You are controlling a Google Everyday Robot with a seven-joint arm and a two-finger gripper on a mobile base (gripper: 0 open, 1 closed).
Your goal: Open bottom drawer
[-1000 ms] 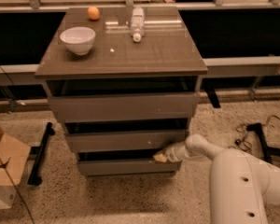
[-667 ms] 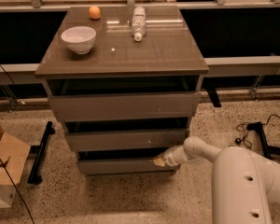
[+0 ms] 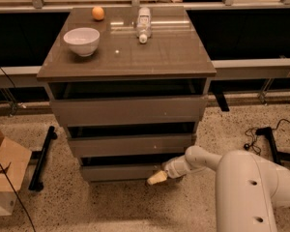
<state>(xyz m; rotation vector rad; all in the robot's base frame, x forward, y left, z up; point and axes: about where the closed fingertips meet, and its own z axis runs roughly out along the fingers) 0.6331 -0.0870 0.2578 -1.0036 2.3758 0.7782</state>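
Status: gripper [image 3: 157, 178] is low at the cabinet [image 3: 160, 57] front, right of centre. Its tip is touching or just off the lower right part of the bottom drawer [image 3: 117, 172]. Tips are well apart, so I'd call it open and holding nothing. It isn't hooked on any edge as far as I can see.

Progress: the drawer is the lowest of 3 fronts, just above the floor, w/ a dark slot along its top edge. The front looks roughly in line w/ the two above, no clear pull-out. So approach is done, but grip/hook and the whole pull are still to do. Est. early stage.

Edges: the front is flat w/ no handle. The only purchase looks like the top lip at the dark slot, and the tip sits below that now, so it needs to go up and in.

Room:
- Floor directly in front of the cabinet is open, fine for drawer travel.
- Robot arm [image 3: 203, 158] comes in from the cabinet's front-right, and its big white housing [image 3: 253, 192] crowds that corner.
- Cables [image 3: 253, 138] are on the floor right of the cabinet.
- Cardboard box [image 3: 4, 175] and a black floor bar [image 3: 42, 157] are left of the cabinet, both off the pull path.
- White bowl [image 3: 81, 40], orange [image 3: 98, 13] and a lying bottle [image 3: 143, 24] are on the cabinet top. A hard jerk could roll the bottle.
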